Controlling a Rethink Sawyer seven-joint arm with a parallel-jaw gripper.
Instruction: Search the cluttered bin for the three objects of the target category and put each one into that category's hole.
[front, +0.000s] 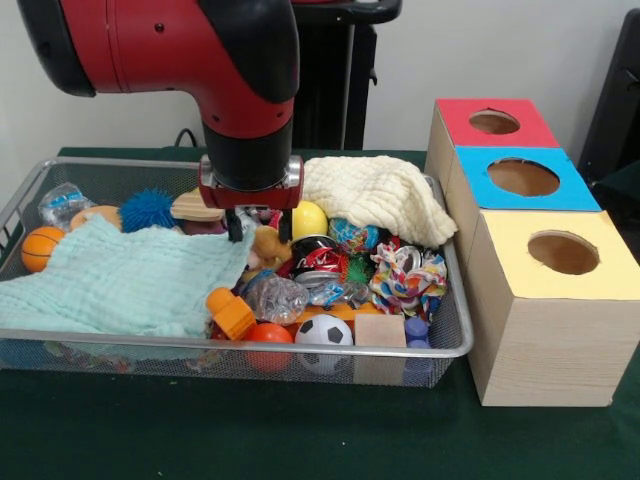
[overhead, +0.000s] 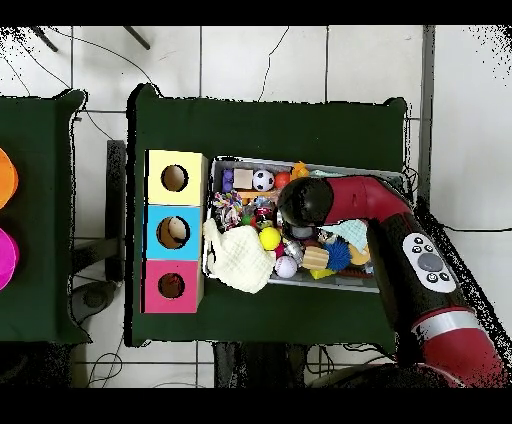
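The wire mesh bin (front: 300, 349) lies on the green table, full of toys and cloths. My gripper (front: 258, 228) hangs low over the bin's middle, open and empty, just above a brown plush toy (front: 266, 246) and beside a yellow ball (front: 309, 218). A pale green cloth (front: 120, 280) covers the bin's left part and a cream cloth (front: 375, 195) lies at its far right. Three wooden boxes stand right of the bin, with holes in a red top (front: 494, 122), a blue top (front: 523, 177) and a yellow top (front: 563, 252). In the overhead view my arm (overhead: 305, 200) hides the gripper's fingers.
Among the clutter are a soccer ball (front: 323, 331), an orange ball (front: 268, 335), a wooden block (front: 380, 330), a rope toy (front: 405, 275), a red-and-black can (front: 318, 258), a blue spiky ball (front: 148, 210) and a small basketball (front: 40, 248).
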